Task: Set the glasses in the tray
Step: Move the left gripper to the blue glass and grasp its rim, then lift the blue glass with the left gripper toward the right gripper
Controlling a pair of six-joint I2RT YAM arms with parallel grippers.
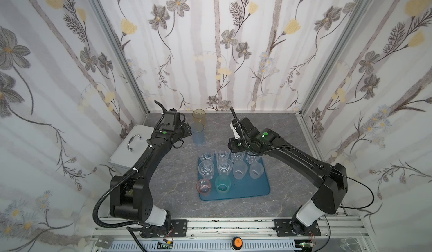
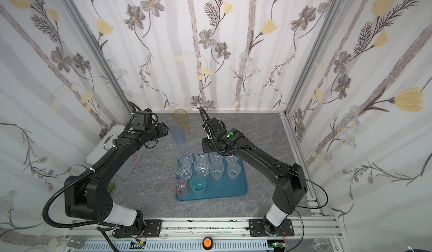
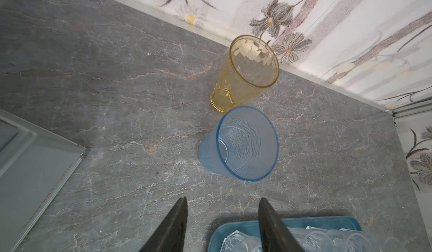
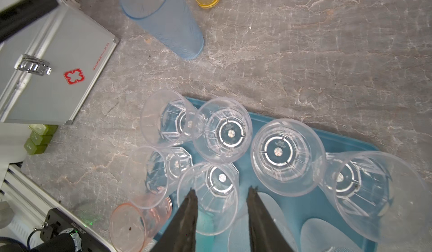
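Note:
The teal-blue tray lies mid-table. On it stand several clear faceted glasses, two frosted white ones and a teal one. A pink glass stands at the tray's front left edge. Behind the tray, on the bare table, are a blue glass and an amber glass, both upright. My left gripper is open and empty, a short way from the blue glass. My right gripper hangs open over a clear glass on the tray.
A silver metal case with a handle lies at the left, under my left arm. Small green blocks sit beside it. The back wall rises just behind the amber glass. Grey marbled table extends right of the tray.

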